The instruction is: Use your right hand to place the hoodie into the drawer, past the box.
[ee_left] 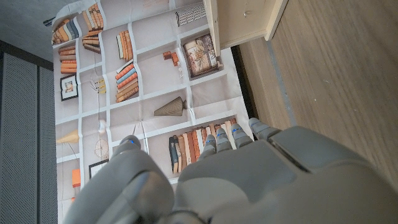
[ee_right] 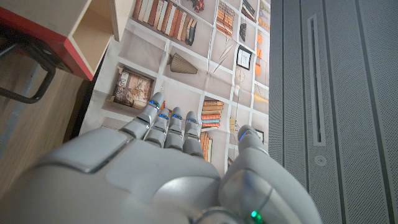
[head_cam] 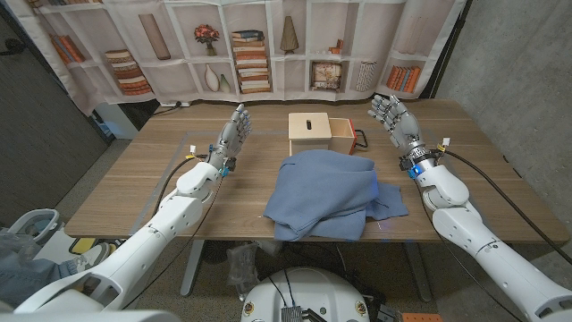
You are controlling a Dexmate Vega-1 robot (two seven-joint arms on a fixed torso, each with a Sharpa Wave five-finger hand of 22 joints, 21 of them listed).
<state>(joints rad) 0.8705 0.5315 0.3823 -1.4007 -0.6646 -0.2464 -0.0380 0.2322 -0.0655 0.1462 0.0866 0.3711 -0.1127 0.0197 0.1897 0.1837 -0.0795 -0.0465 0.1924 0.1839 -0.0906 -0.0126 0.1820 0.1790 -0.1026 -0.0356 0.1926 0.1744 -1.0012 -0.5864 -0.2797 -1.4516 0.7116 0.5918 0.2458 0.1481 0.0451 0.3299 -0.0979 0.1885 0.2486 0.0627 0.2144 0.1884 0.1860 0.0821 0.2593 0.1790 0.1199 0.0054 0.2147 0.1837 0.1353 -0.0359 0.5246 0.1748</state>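
Note:
A blue hoodie (head_cam: 329, 194) lies crumpled on the wooden table (head_cam: 134, 192), in the middle near the front edge. Just behind it stands a light wooden box (head_cam: 309, 135) with a slot in its top. A drawer with a red front and black handle (head_cam: 347, 137) sticks out of the box's right side; its red edge (ee_right: 37, 43) appears in the right wrist view. My right hand (head_cam: 391, 114) is raised, open, to the right of the drawer, holding nothing. My left hand (head_cam: 233, 132) is raised, open, left of the box.
A backdrop printed with bookshelves (head_cam: 259, 54) hangs behind the table. A dark wall panel (ee_right: 336, 93) is beside it on the left. Bare tabletop lies on both sides of the hoodie.

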